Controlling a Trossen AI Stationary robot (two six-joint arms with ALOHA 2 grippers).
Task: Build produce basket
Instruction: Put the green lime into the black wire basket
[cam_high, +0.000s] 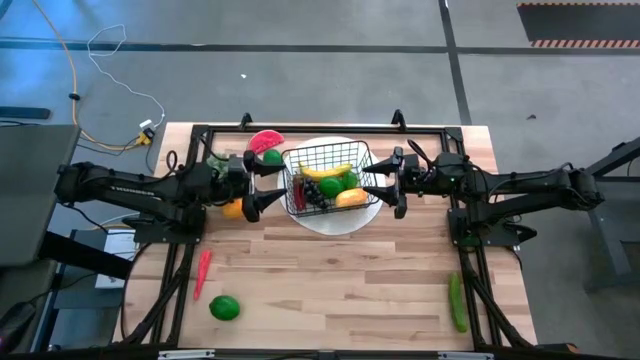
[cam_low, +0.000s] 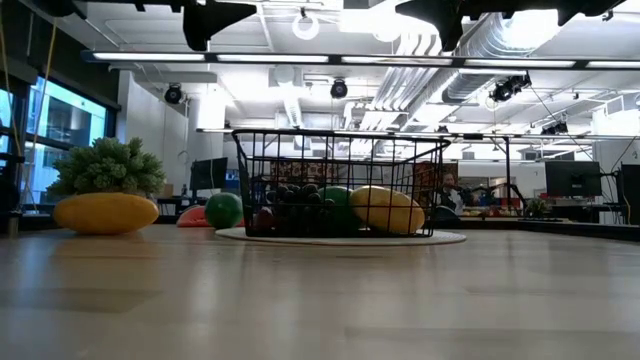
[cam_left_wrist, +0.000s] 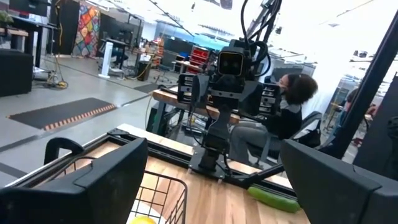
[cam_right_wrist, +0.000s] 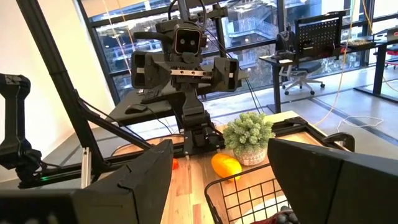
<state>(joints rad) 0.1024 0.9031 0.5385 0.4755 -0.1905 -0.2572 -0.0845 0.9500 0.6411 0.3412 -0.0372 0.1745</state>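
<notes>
basket (cam_high: 328, 165) on plate (cam_high: 335, 222), cucumber (cam_high: 457, 302) right

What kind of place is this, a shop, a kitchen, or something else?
Most likely a robotics lab or open-plan workshop. Exposed ducts and strip lights run overhead, desks with a monitor and an office chair stand around, and two robot arms work over a wooden table holding toy produce.

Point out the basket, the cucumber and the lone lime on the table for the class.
basket (cam_high: 300, 160): high view, left rim wire.
cucumber (cam_high: 457, 303): high view, middle of its length.
lime (cam_high: 224, 308): high view, centre of its top.
</notes>
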